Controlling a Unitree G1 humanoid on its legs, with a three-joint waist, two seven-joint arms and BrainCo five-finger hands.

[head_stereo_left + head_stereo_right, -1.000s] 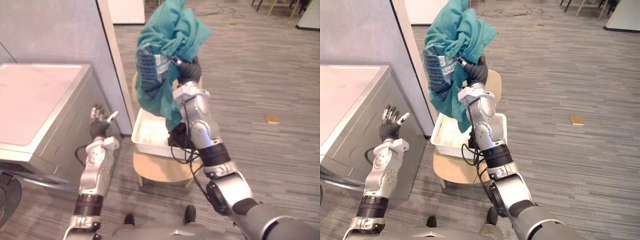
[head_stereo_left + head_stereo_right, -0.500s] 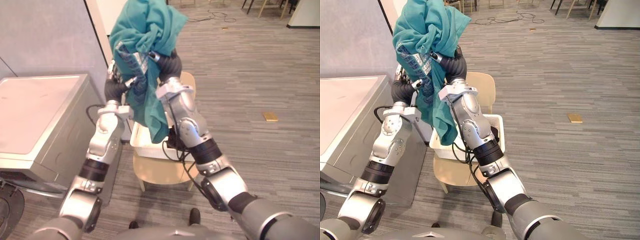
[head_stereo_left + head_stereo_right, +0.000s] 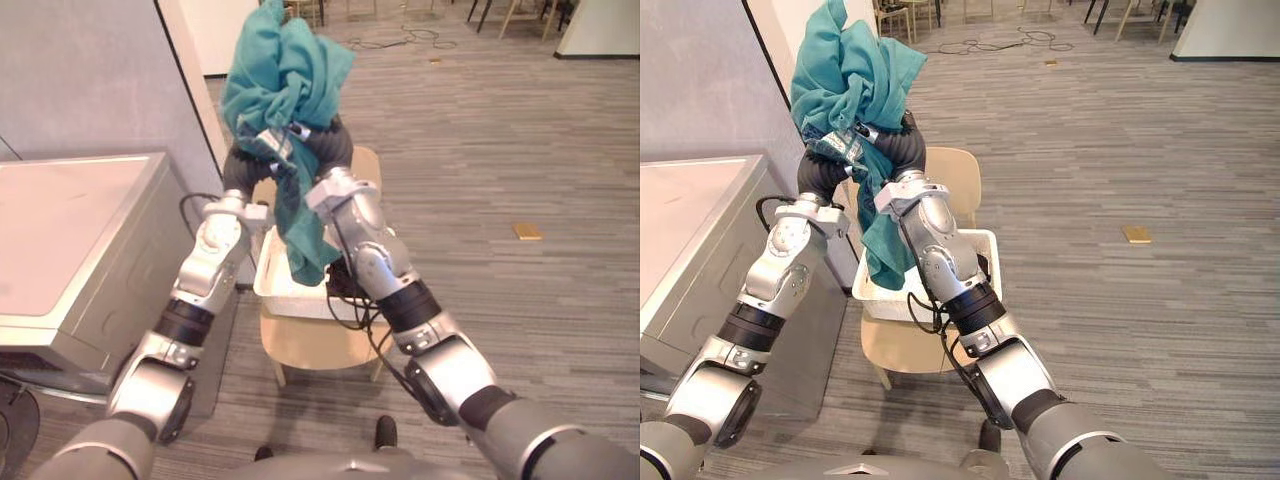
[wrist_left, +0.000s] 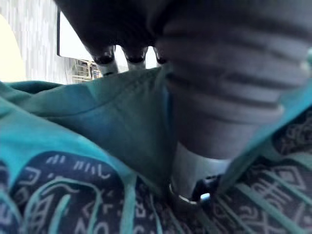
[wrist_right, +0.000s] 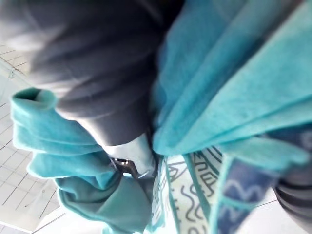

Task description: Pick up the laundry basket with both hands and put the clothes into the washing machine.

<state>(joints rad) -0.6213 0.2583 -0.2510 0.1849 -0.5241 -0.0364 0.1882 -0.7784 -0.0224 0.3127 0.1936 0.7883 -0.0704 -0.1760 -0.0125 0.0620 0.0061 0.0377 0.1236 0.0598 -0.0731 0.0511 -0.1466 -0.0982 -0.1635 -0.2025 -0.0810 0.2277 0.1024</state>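
- While the white plastic laundry basket [image 3: 280, 298] rests on the pale wooden chair [image 3: 310, 345], we judge the task near its middle.
- Our right hand [image 3: 322, 143] is closed on the teal garment with a patterned patch [image 3: 285, 70], raised high above the basket.
- Our left hand [image 3: 243, 165] meets the same cloth; its grip we cannot tell.
- Remaining: put the garment into the silver-grey washing machine [image 3: 70, 230].

Both arms high, left hand [image 3: 243, 165] beside right hand [image 3: 328, 150] (right fingers [image 3: 298, 128] clenched on cloth [image 3: 285, 70])
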